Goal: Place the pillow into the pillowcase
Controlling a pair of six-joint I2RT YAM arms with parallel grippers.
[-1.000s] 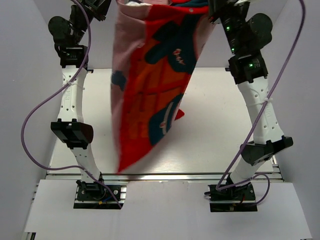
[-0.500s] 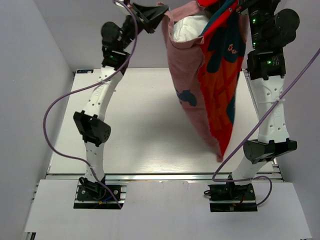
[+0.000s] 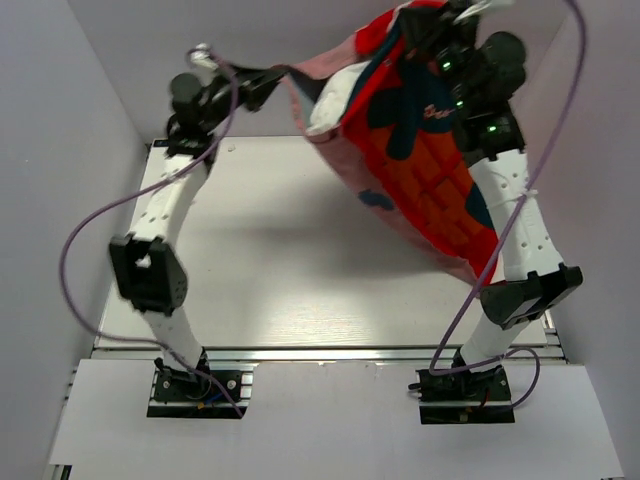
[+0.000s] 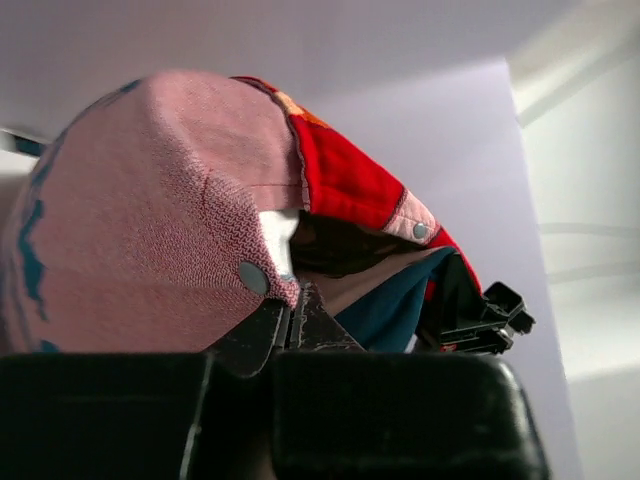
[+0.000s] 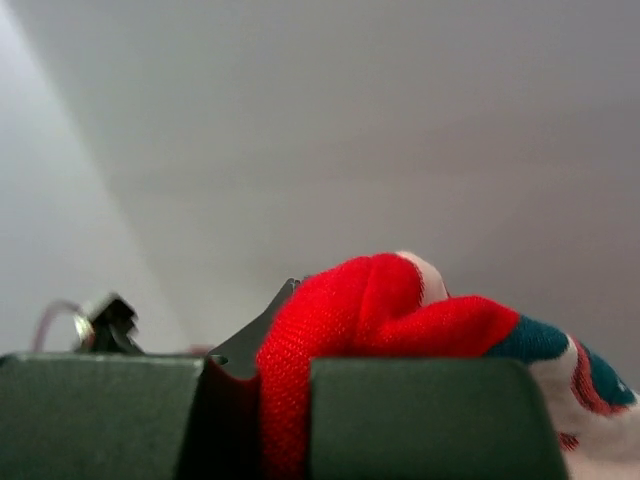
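The red pillowcase (image 3: 430, 170) hangs in the air between both arms, slanting down to the right above the table. My left gripper (image 3: 283, 75) is shut on its pale pink rim beside a snap button (image 4: 252, 276). High at the back, my right gripper (image 3: 425, 30) is shut on a bunched red edge (image 5: 340, 310). The white pillow (image 3: 330, 105) shows inside the open mouth, and a sliver of the pillow (image 4: 277, 232) peeks out by the left gripper (image 4: 293, 300). Most of it is hidden by the fabric. In the right wrist view the gripper (image 5: 285, 345) has cloth between its jaws.
The white table (image 3: 270, 260) lies below, with grey walls (image 3: 60, 150) close on both sides and behind. Purple cables (image 3: 90, 230) loop off each arm. The right arm's links (image 3: 515, 215) stand just in front of the hanging fabric.
The hanging pillowcase has swung from the left side over to the right. My left arm has dropped lower and back to the left, stretching the mouth open; the right gripper has moved left.
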